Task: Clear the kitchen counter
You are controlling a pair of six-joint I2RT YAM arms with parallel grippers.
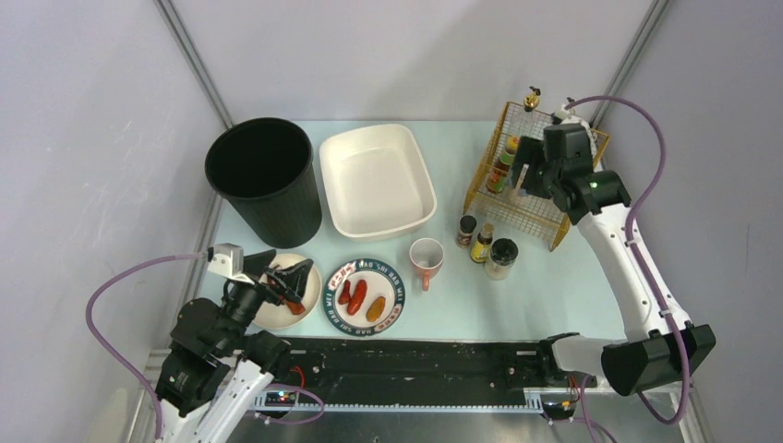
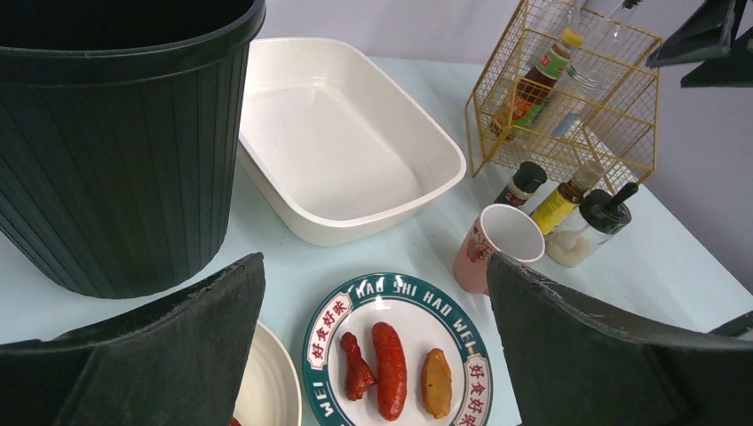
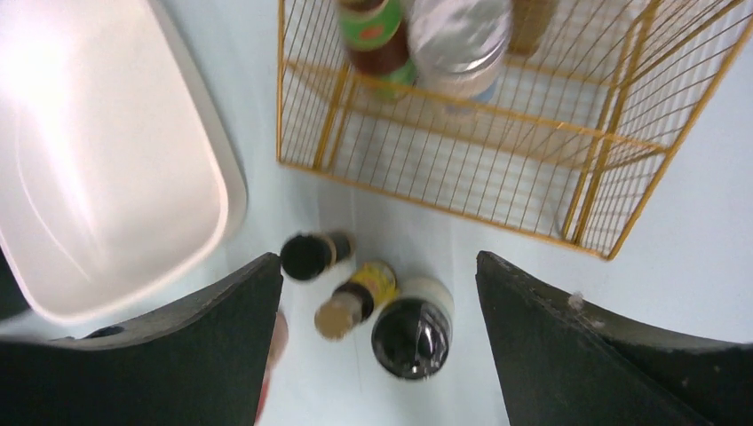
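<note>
The mint-green kitchen counter (image 1: 554,286) holds a green-rimmed plate (image 1: 337,277) with a red sausage, a red chicken drumstick and an orange piece, a small white plate (image 1: 268,314) with something red on it, a pink cup (image 1: 427,261) and three bottles (image 1: 482,243). My left gripper (image 1: 297,286) is open and empty over the white plate; in the left wrist view it (image 2: 375,266) frames the green-rimmed plate (image 2: 333,311). My right gripper (image 1: 524,177) is open and empty, high over the gold wire rack (image 1: 545,221). In the right wrist view it (image 3: 380,259) looks down on the bottles (image 3: 413,327).
A black bin (image 1: 268,180) stands at the back left, with a white tub (image 1: 415,157) beside it. The wire rack holds several bottles (image 1: 503,166). Grey walls close in the left and right sides. A black rail (image 1: 415,355) runs along the front edge.
</note>
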